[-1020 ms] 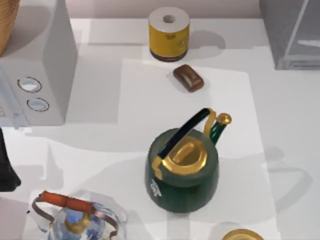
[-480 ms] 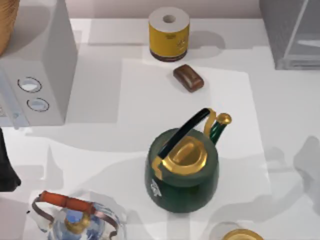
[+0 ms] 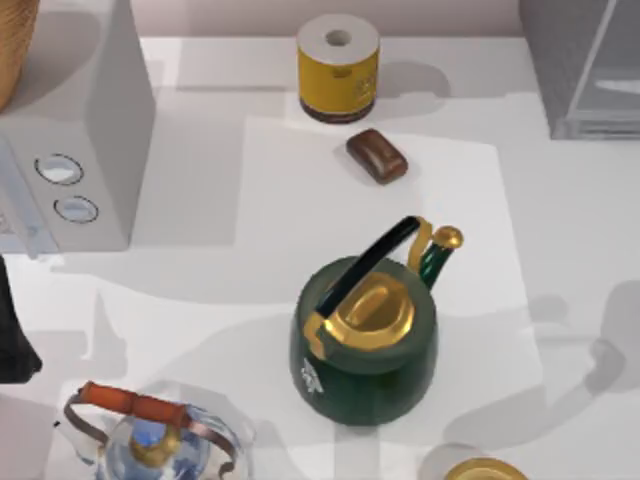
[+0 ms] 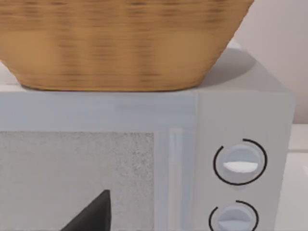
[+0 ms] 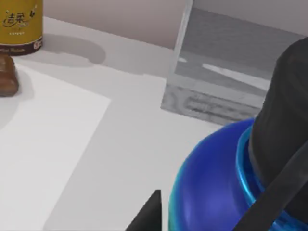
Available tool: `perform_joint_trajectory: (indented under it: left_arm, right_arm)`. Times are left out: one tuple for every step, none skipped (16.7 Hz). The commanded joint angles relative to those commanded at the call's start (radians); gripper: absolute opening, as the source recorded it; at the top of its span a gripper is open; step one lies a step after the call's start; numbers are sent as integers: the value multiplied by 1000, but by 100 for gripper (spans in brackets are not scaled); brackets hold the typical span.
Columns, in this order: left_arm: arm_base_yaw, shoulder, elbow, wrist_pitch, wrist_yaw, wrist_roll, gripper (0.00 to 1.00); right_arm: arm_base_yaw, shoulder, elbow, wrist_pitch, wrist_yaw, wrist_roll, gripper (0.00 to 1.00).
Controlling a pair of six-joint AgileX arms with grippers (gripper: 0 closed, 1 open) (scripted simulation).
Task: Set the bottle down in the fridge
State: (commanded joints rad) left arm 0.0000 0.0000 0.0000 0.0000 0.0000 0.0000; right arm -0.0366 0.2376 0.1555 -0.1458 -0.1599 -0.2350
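A blue bottle with a black cap looms close in the right wrist view. My right gripper is shut on it, one dark finger showing beside the blue body. Beyond the bottle stands the fridge, a grey box with a clear glass panel and a pale shelf inside. In the top view the fridge stands at the table's back right corner. My left arm is parked at the table's left edge.
A green kettle with a gold lid sits mid-table on a white mat. Behind it are a brown block and a toilet roll in a yellow wrapper. The white microwave carries a wicker basket. A glass teapot stands front left.
The arm's shadow on the right side of the table has shifted and changed shape. Nothing on the table has moved.
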Motion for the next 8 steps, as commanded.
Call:
perform_joint_trajectory:
  left_arm:
    - [0,0,0,0,0,0,100]
    - [0,0,0,0,0,0,100]
    - [0,0,0,0,0,0,100]
    - [0,0,0,0,0,0,100]
    - [0,0,0,0,0,0,100]
    - [0,0,0,0,0,0,100]
    - [0,0,0,0,0,0,100]
    - [0,0,0,0,0,0,100]
  right_arm:
    - [12,-66,-39,39,43,65,1]
    - [20,-121,-74,72,79,120,1]
    - [27,-166,-104,99,110,164,1]
    - [32,-200,-128,121,133,197,1]
    - [35,-223,-145,136,149,220,1]
    - [36,-235,-154,144,158,233,1]
    - [37,-238,-156,146,160,235,1]
    - [37,-238,-156,146,160,235,1]
